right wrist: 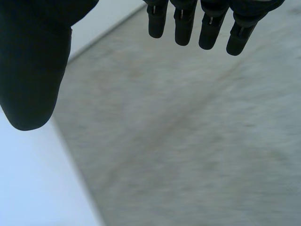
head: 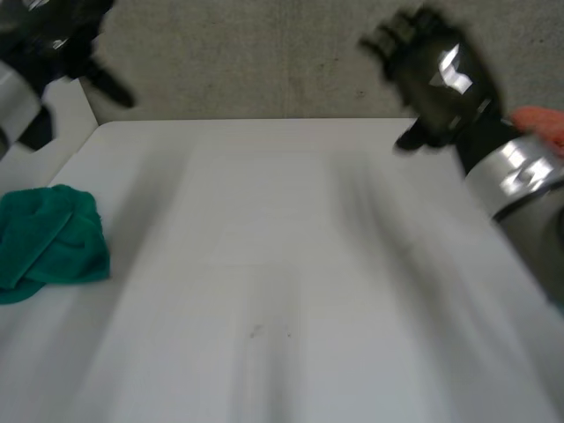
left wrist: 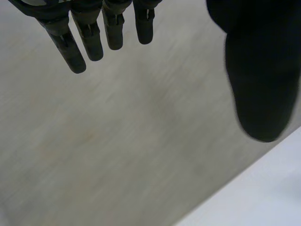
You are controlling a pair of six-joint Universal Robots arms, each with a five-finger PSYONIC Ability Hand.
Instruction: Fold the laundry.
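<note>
Item: left hand [head: 55, 42]. I read it as released. In its wrist view the fingers [left wrist: 89, 37] hang straight, the thumb [left wrist: 261, 80] stands apart, and nothing is between them. The arm holds it raised off the table's far corner, in front of a grey wall [left wrist: 117, 141].

Item: green cloth [head: 48, 242]. It lies crumpled in a heap at the table [head: 291, 264] edge, on the near side of the left hand and well apart from it. It is far across the table from the right hand.

Step in hand, as I judge it: reach for the heap. I would lower the left hand onto it, pinch an outer edge rather than the bulk, and drag it towards the bare middle to spread it flat before any fold.

Item: right hand [head: 436, 75]. It is also released, with fingers [right wrist: 186, 23] straight, thumb [right wrist: 33, 70] wide and nothing held. It is raised beyond the far edge.

Item: orange object [head: 539, 123]. It sits just beside the right wrist, and I cannot tell what it is.
</note>
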